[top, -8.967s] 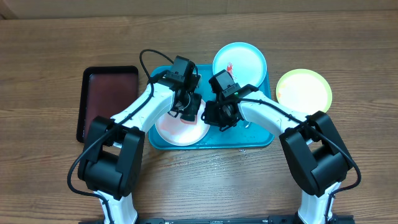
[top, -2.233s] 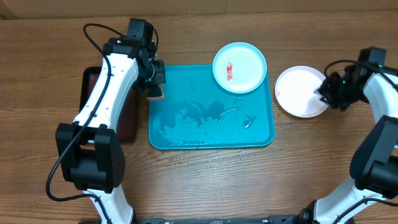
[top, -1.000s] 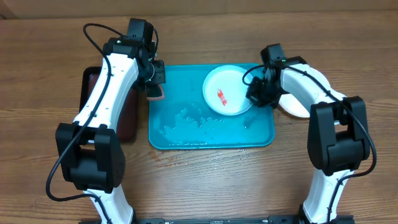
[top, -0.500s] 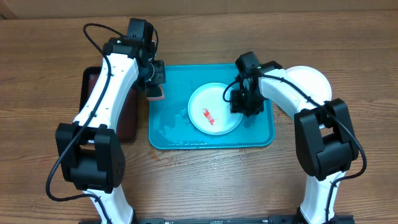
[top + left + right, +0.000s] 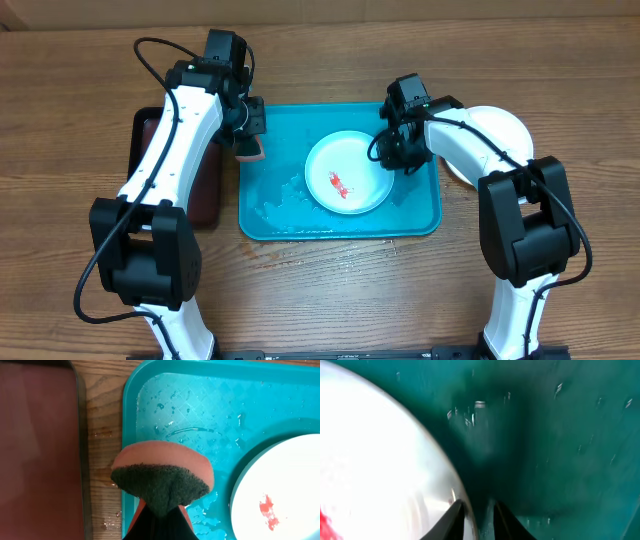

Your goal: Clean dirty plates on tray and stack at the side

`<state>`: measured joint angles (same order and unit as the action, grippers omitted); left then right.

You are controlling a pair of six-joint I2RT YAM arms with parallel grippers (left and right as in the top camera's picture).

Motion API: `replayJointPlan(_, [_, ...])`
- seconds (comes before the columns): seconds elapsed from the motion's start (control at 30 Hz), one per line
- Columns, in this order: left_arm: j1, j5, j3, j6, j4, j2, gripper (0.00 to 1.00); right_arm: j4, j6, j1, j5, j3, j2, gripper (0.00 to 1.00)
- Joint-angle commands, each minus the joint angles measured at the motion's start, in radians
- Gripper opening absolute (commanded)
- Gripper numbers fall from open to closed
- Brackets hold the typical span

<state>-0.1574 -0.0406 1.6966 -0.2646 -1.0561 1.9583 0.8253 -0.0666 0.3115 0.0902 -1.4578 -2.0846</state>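
While the plate (image 5: 348, 185) lies central in the tray (image 5: 282, 205), straddles its right rim with right gripper (image 5: 477, 512), fingers narrowly apart; cannot tell whether gripping. Clamps sponge (image 5: 162, 467) in left gripper (image 5: 250, 140) above tray's left rim.

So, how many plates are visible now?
2. One red-smeared plate lies on the tray; one white plate sits right of it on the table. Another may be hidden underneath.

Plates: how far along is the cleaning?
Done: a white plate lies beside the tray. Under way: the right claw straddles the rim of the smeared plate on the tray; the left claw holds a sponge. Left: wiping that plate and stacking it.
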Motion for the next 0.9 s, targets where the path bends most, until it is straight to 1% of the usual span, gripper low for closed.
replayJointPlan(0.0, [-0.008, -0.001, -0.007, -0.021, 0.01, 0.0, 0.04, 0.04, 0.01, 0.002, 0.001, 0.005, -0.006, 0.19])
replayJointPlan(0.2, [-0.008, -0.005, -0.007, -0.021, 0.014, 0.0, 0.04, 0.044, -0.076, 0.003, 0.045, 0.005, -0.006, 0.08])
replayJointPlan(0.33, [-0.008, -0.005, -0.007, -0.021, 0.013, 0.0, 0.04, 0.021, -0.095, 0.003, 0.098, 0.005, -0.006, 0.07])
replayJointPlan(0.4, [-0.008, -0.005, -0.007, -0.02, 0.013, 0.0, 0.04, 0.014, -0.103, 0.002, 0.098, 0.005, -0.006, 0.09])
replayJointPlan(0.47, [-0.01, -0.005, -0.007, -0.021, 0.013, 0.0, 0.04, 0.006, -0.106, 0.002, 0.098, 0.005, -0.006, 0.17])
replayJointPlan(0.57, [-0.018, -0.005, -0.007, -0.021, 0.013, 0.0, 0.04, -0.016, -0.105, 0.002, 0.09, 0.005, -0.006, 0.2])
replayJointPlan(0.67, [-0.026, -0.005, -0.007, -0.021, 0.014, 0.0, 0.04, -0.043, -0.105, 0.002, 0.074, 0.005, -0.006, 0.21])
replayJointPlan(0.73, [-0.029, -0.005, -0.007, -0.021, 0.014, 0.0, 0.04, -0.053, -0.105, 0.002, 0.068, 0.005, -0.006, 0.17])
replayJointPlan(0.83, [-0.033, -0.005, -0.007, -0.02, 0.013, 0.0, 0.05, -0.053, -0.105, 0.002, 0.068, 0.005, -0.006, 0.04])
replayJointPlan(0.87, [-0.034, -0.005, -0.007, -0.021, 0.013, 0.0, 0.04, -0.053, -0.105, 0.002, 0.068, 0.005, -0.006, 0.04])
